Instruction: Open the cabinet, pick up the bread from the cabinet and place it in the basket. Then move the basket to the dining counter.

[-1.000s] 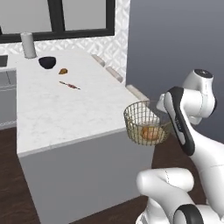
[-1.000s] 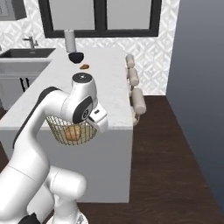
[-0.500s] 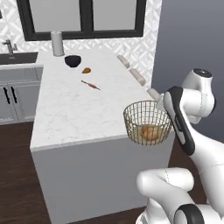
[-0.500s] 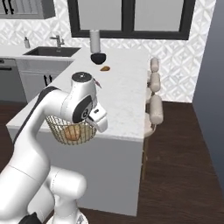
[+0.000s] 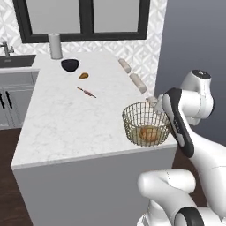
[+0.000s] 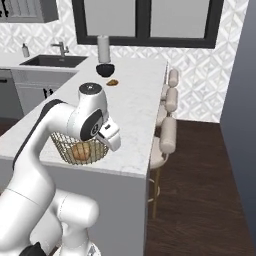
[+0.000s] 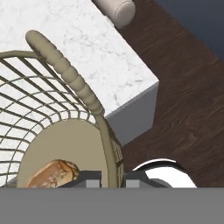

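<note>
A: How is the gripper seen?
B: Clenched on the rim of the basket, one finger inside, one outside.

A: And the bread?
B: It lies on the basket's pale base.

A: Where is the basket held?
B: Above the near corner of the dining counter, whether raised or touching cannot be told; a dark bowl sits at the counter's far end.

We are seeing flat, even rendered light — bright on the dining counter, with no glare. Shadows are staying soft; edges are looking slightly blurred — low resolution.
</note>
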Robot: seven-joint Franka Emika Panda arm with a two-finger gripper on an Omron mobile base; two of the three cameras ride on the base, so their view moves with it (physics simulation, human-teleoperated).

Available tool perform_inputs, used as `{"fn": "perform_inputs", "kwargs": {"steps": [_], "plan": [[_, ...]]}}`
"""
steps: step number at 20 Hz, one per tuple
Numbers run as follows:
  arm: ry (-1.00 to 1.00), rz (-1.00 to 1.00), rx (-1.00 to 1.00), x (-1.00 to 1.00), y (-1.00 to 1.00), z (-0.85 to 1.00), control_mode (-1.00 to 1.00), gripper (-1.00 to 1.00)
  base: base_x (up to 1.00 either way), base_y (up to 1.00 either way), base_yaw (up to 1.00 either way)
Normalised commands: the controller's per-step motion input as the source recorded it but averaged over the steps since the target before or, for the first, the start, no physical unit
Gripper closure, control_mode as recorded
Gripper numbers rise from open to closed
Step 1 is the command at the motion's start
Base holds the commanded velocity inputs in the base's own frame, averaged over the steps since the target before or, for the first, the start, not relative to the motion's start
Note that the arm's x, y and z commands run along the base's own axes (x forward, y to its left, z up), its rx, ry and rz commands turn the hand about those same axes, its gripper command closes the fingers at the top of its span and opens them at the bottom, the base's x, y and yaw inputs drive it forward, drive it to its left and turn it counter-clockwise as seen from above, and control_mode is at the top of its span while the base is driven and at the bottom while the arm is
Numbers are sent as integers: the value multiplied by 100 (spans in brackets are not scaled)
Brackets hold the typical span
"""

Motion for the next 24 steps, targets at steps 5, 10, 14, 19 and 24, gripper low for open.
{"fn": "perform_inputs", "kwargs": {"steps": [5, 10, 14, 19, 24], "plan": [[0, 0, 0, 0, 0, 0, 100, 100, 58, -41, 6], [0, 7, 5, 65, -10, 0, -100, 100, 12, -5, 1], [0, 10, 7, 100, 0, 0, -100, 100, 0, 0, 0], [0, 6, 5, 100, -4, -9, -100, 100, 0, 0, 0], [5, 0, 6, 100, -21, -22, -100, 100, 0, 0, 0]]}}
